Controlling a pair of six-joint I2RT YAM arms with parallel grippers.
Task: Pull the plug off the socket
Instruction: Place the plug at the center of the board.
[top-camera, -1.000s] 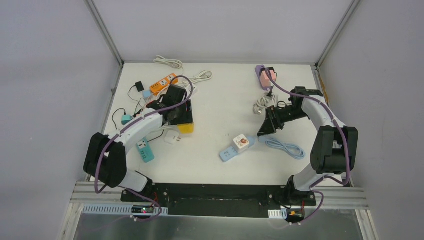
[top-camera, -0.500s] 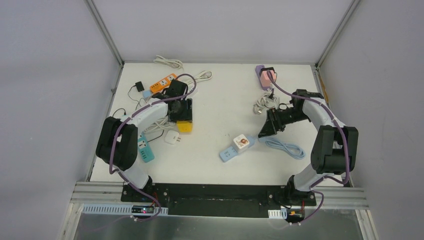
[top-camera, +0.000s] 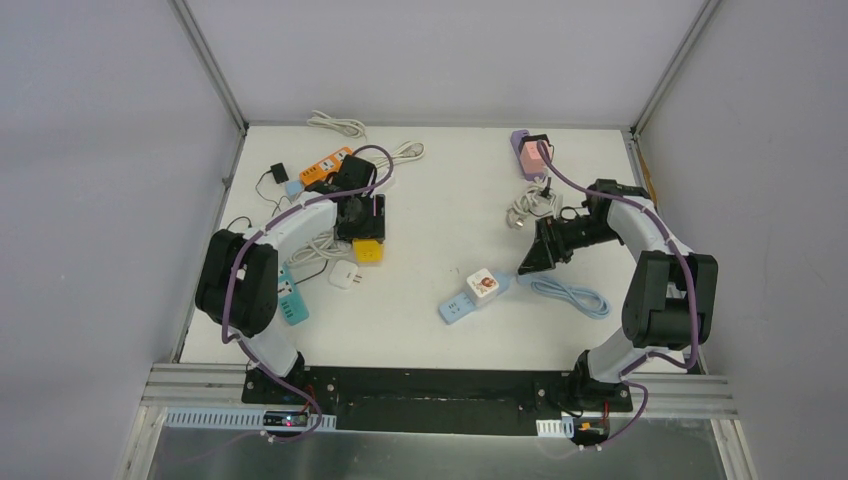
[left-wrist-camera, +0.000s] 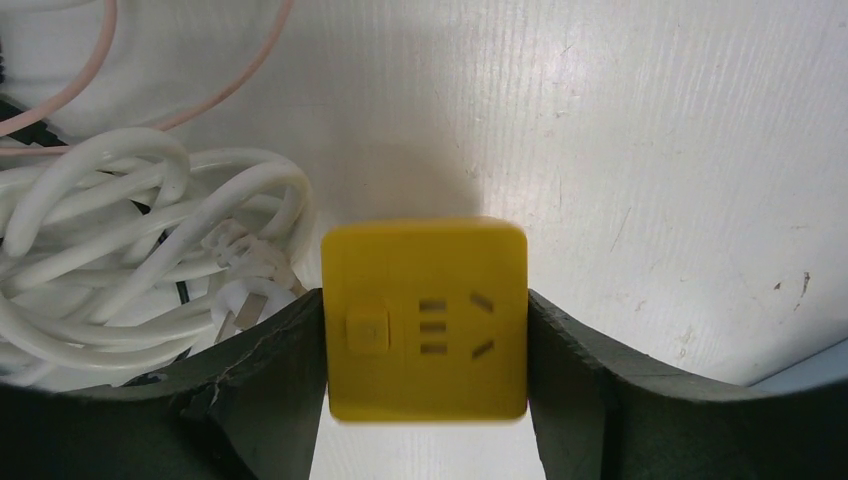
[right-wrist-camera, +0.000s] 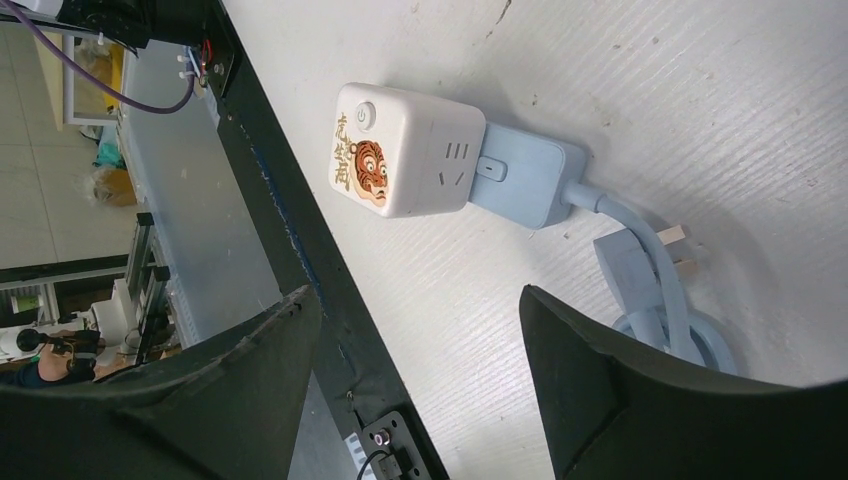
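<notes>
White tabletop (top-camera: 440, 200) between grey walls fills the top view, with sockets and cords scattered across it. At centre left the left gripper (top-camera: 366, 236) is opening to let go of a yellow socket (top-camera: 368, 252) beside a heap of white cable (top-camera: 318, 246). At centre right the right gripper (top-camera: 527, 267) hangs with its jaws spread, just right of a white cube socket (top-camera: 483, 284) that is plugged into a blue power strip. A blue cord (top-camera: 575, 296) coils off to the right.

From the left wrist, both fingers (left-wrist-camera: 270, 380) are opening away from the yellow socket's sides. Its facing slots are empty, and whether it rests on the table cannot be told.

From the right wrist, the cube sits upper left of centre with the end of the blue power strip showing on its right. The wide-apart fingers (right-wrist-camera: 230, 390) are clear of both.

No container shows; the power strip holds the cube, and the yellow socket is still between the left gripper's fingers. The step in hand looks like the left arm's release of the yellow socket. The next move probably calls for opening the left gripper fully and lifting it clear of the yellow socket.
</notes>
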